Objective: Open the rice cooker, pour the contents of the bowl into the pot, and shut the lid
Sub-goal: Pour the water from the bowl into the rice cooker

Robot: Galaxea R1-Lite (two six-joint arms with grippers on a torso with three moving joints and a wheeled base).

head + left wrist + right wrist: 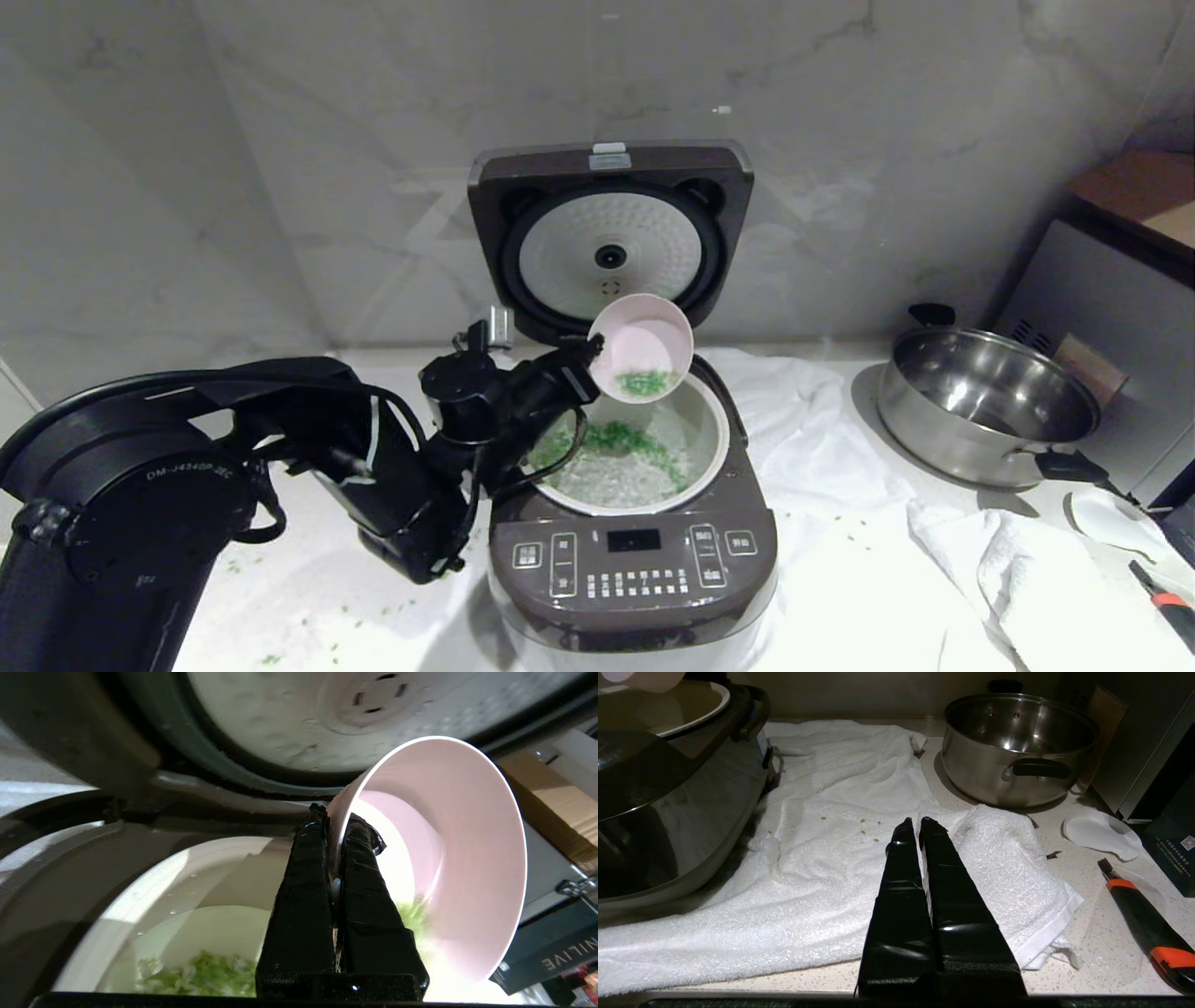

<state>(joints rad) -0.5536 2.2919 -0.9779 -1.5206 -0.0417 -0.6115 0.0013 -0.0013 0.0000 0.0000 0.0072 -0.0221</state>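
Note:
The rice cooker (635, 569) stands in the middle of the counter with its lid (611, 243) swung upright, the white dimpled inner plate facing me. My left gripper (593, 359) is shut on the rim of the pale pink bowl (644, 341), holding it tipped over the pot (705, 420). Green grains of the contents (646, 381) cling to the bowl's lower edge, and more lie wet in the pot (616, 448). The left wrist view shows the fingertips (355, 830) pinching the bowl (467, 835) wall above the pot (154, 891). My right gripper (917, 823) hangs shut and empty over a white towel (822, 858).
A shiny steel pan (990, 406) with black handles sits at the right. White towels (990, 560) lie beside the cooker. An orange-and-black knife (1143, 914) lies near the right edge. Stray green grains (336, 616) dot the counter at the left. A marble wall stands close behind the lid.

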